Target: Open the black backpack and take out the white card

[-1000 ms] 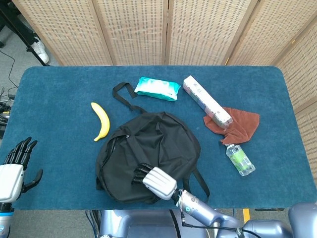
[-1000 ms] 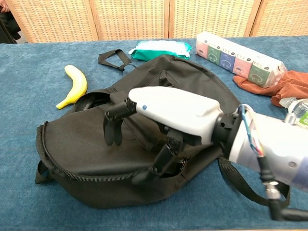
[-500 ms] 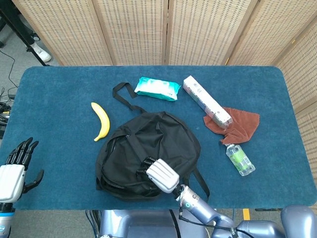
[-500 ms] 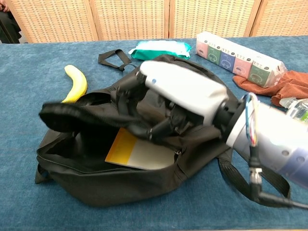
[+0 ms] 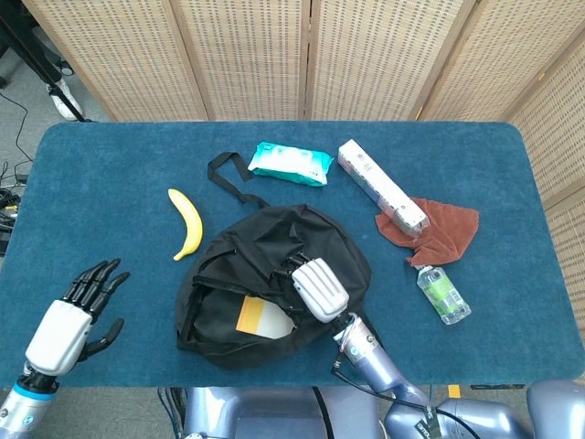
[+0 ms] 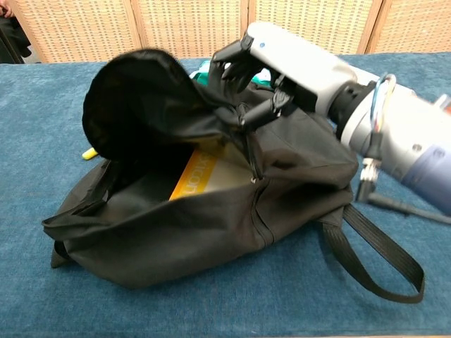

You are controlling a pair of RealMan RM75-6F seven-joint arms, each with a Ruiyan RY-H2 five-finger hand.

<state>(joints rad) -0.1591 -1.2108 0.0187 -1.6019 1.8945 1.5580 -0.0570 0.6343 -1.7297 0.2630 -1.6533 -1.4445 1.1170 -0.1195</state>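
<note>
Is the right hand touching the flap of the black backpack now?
Touching. In the chest view the right hand grips the flap of the black backpack and holds it raised, so the card inside shows.

A rectangular table covered in dark teal carpet-like fabric (image 5: 110, 174) fills the scene. Behind its far edge stands a folding screen of woven beige rattan panels in wooden frames (image 5: 247, 55). Grey floor (image 5: 23, 110) shows at far left.

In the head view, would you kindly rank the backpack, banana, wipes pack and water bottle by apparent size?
1. Black backpack
2. Wipes pack
3. Banana and water bottle: too close to rank.
</note>
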